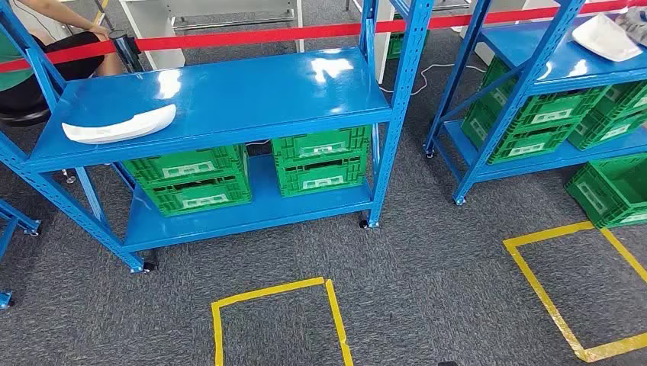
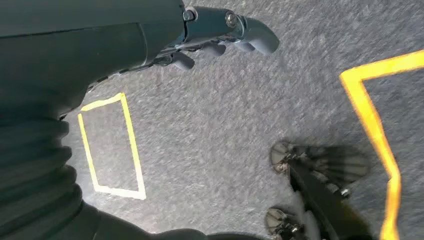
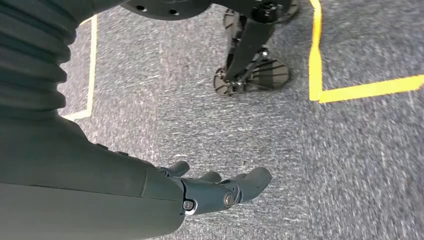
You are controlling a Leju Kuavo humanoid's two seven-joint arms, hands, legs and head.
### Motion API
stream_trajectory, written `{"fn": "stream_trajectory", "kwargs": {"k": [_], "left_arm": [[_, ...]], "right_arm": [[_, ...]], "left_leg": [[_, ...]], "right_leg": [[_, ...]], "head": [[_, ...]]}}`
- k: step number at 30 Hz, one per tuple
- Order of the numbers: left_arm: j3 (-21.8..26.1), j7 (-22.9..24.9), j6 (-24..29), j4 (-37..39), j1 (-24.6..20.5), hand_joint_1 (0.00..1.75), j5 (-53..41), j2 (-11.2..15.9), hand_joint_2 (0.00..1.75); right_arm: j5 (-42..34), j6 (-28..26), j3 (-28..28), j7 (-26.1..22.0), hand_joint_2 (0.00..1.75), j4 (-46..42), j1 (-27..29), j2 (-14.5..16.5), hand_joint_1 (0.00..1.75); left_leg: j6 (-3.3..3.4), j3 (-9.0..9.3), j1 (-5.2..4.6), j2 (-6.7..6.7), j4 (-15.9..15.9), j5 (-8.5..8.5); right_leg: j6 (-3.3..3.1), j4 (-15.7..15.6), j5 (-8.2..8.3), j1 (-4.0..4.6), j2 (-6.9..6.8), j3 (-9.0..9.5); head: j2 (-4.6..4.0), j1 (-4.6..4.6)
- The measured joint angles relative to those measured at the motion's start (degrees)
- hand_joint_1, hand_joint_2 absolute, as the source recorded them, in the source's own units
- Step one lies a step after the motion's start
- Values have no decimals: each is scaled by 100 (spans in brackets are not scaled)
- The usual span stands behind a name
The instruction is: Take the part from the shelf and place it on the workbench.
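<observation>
You've hardly begun: the long curved white plastic part lies on the blue metal shelf, well ahead of your left hand and right hand, both hanging loose, holding nothing.

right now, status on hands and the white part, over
Left hand and right hand hang open over carpet, holding nothing. White part lies on the blue shelf top, untouched. Red tape runs behind the shelf, not blocking.

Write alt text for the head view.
A long white curved plastic part lies on the top shelf of a blue metal rack, with green plastic crates below. Yellow tape squares mark the grey carpet in front.
</observation>
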Motion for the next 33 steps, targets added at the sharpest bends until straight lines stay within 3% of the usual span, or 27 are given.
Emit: {"fn": "stream_trajectory", "kwargs": {"k": [8, 10, 12, 14, 19, 23, 33], "left_arm": [[848, -216, 330, 109, -222, 0, -726, -83, 175], [1116, -295, 428, 150, -295, 0, -962, -111, 87], [1376, -374, 513, 190, -368, 0, -1187, -136, 0], [1624, -466, 592, 221, -435, 0, -1410, -161, 0], [2134, -803, 771, 295, -696, 0, -2049, -231, 0], [2492, -1122, 916, 362, -1020, 0, -2595, -302, 175], [2709, -1924, 1448, 448, -2006, 0, -4117, -446, 175]], "right_arm": [[82, 10, -690, -159, 175, 174, -165, 158, 0], [109, 11, -931, -202, 175, 227, -220, 215, 0], [134, 12, -1178, -244, 87, 276, -270, 273, 0], [163, 20, -1399, -285, 0, 313, -306, 324, 0], [267, 74, -1886, -374, 0, 415, -408, 449, 0], [375, 111, -2290, -395, 0, 521, -512, 562, 0], [746, 185, -2906, -359, 0, 715, -687, 755, 0]], "left_leg": [[-1, 1, 0, 0, -1, 0], [-1, 1, 0, 0, -1, 0], [-1, 2, 0, 0, -1, 0], [-1, 2, 0, 0, -1, 0], [-1, 3, 0, 0, -2, 1], [-2, 7, 0, 0, -3, 2], [-6, 13, 0, 0, -4, 5]], "right_leg": [[-1, 0, 0, 0, 0, 2], [-1, 0, -1, 0, 1, 2], [-1, 0, -1, 0, 1, 2], [-1, 0, -1, 0, 1, 1], [-1, 0, -1, 0, 1, 2], [-1, 0, -1, 0, 1, 6], [-2, 0, 0, -1, 5, 7]], "head": [[0, -1], [0, 0], [0, 0], [0, 0], [0, 0], [0, 0], [0, 0]]}}
